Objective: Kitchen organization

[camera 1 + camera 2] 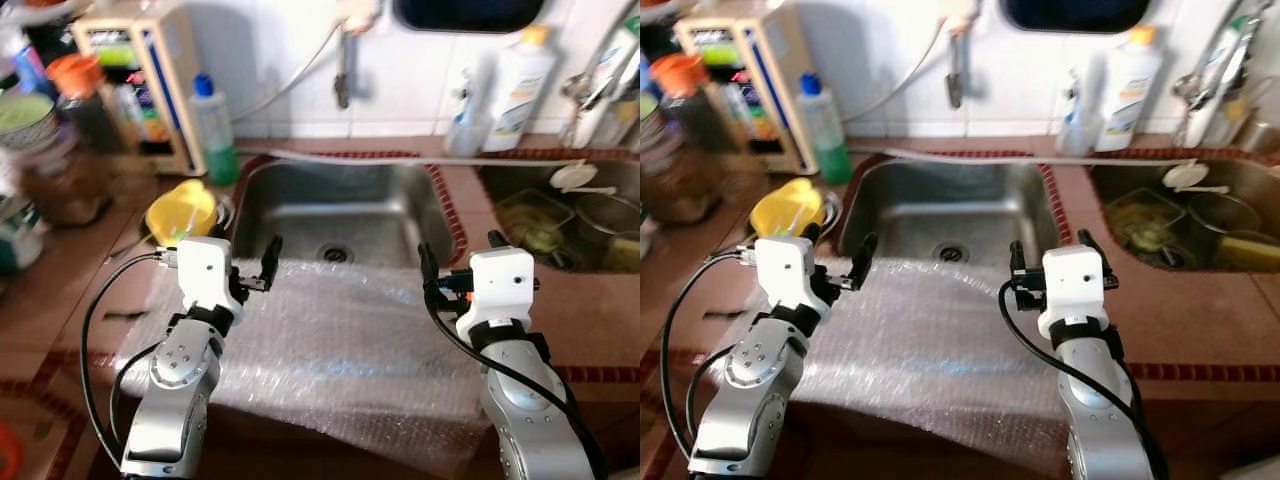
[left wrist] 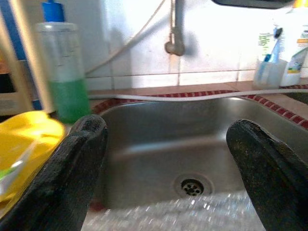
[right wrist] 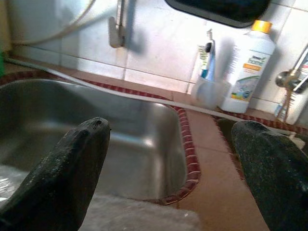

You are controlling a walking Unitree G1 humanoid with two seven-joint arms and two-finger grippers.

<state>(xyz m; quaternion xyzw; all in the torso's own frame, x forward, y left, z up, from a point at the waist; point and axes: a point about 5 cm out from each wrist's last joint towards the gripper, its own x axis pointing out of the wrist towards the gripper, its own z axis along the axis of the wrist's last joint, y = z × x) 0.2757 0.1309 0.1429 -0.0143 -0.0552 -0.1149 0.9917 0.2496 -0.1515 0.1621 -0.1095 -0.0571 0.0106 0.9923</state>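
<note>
A sheet of bubble wrap point(image 1: 330, 340) lies over the brown counter and the front edge of the steel sink point(image 1: 340, 205). My left gripper point(image 2: 166, 144) hovers open above the sheet's left part, fingers pointing at the basin, nothing between them. My right gripper point(image 1: 460, 252) is open too, above the sheet's right end near the sink's right rim, and holds nothing. A yellow plastic container point(image 1: 182, 210) sits just left of the sink, close to the left gripper. Behind it stands a bottle of green liquid with a blue cap point(image 1: 213, 125).
Jars and tins point(image 1: 65, 170) crowd the left counter beside a boxy wooden rack. On the back ledge stand a toothbrush cup point(image 1: 465, 125) and a white bottle with an orange cap point(image 1: 525, 80). A second basin point(image 1: 560, 215) at right holds dishes.
</note>
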